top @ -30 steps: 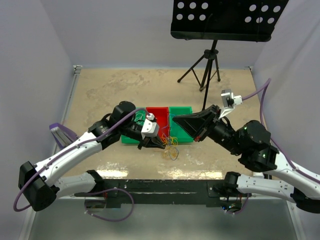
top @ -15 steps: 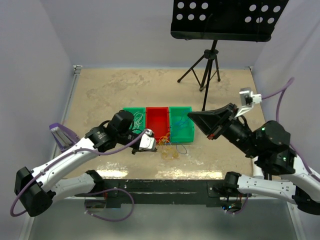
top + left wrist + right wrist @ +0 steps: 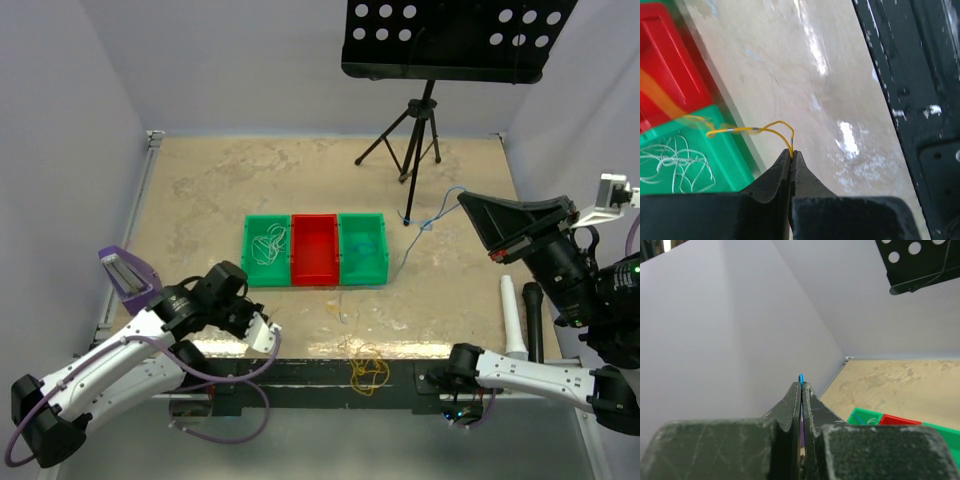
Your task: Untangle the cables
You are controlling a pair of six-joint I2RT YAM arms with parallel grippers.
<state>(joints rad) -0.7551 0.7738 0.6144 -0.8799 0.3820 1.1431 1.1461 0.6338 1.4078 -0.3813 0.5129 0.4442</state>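
My left gripper [image 3: 272,335] is low near the table's front edge and shut on the orange-yellow cable [image 3: 750,130], pinched at the fingertips. Most of that cable lies bunched [image 3: 368,372] on the black front rail. My right gripper [image 3: 463,199] is raised at the right and shut on the pale blue cable [image 3: 428,222], which trails down to the right green bin [image 3: 378,262]. Its blue loop [image 3: 801,377] pokes out above the shut jaws. The whitish cable [image 3: 268,243] lies coiled in the left green bin [image 3: 250,275], also in the left wrist view [image 3: 670,160].
A red bin [image 3: 315,272] sits between the two green ones. A tripod [image 3: 425,110] with a black perforated plate [image 3: 445,40] stands at the back. A purple object [image 3: 125,270] is at the left edge. A white tube [image 3: 512,310] and a black tube [image 3: 533,310] lie at the right.
Both arms pulled back from the bins. The left gripper dragged the yellow cable to the front rail; the right gripper rose to the right, drawing the blue cable out.
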